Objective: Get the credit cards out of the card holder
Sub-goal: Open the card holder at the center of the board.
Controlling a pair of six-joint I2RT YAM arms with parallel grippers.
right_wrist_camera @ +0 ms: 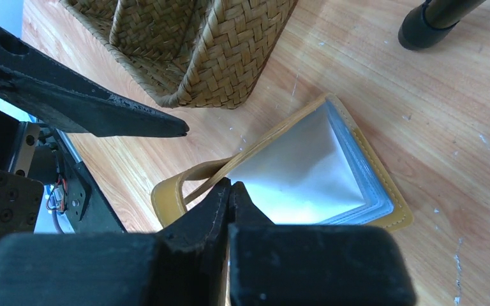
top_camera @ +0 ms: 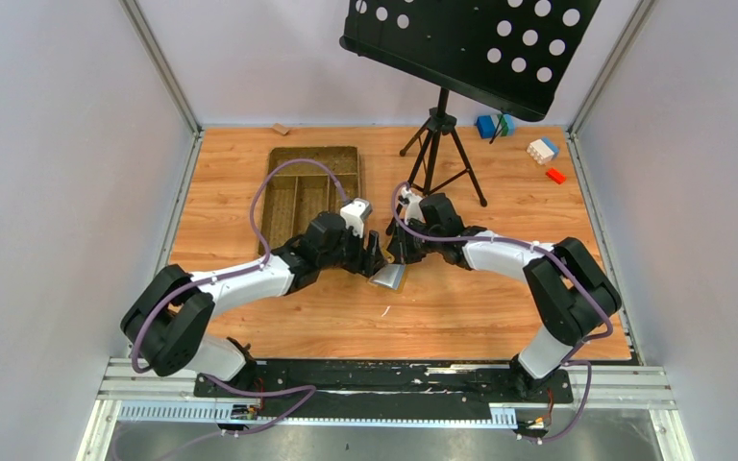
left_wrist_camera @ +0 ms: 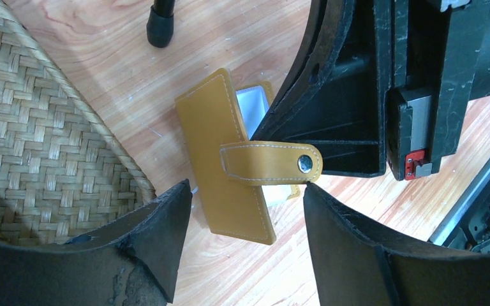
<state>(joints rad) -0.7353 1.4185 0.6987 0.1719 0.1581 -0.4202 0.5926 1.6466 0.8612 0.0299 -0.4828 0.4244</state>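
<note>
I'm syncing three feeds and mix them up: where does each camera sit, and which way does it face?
Top external: above and behind the robot, looking down at the table; left arm and right arm meet at the card holder.
Left wrist: on its arm, looking past the open left gripper at the card holder.
Right wrist: on its arm, looking past the shut right gripper pinching the card holder.
Shared: both wrist views show the woven tray.

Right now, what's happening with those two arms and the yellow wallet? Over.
Left tool open, poised at the strap. Right tool shut on card holder, holder propped open. No cards out. Woven tray close alongside.
</note>
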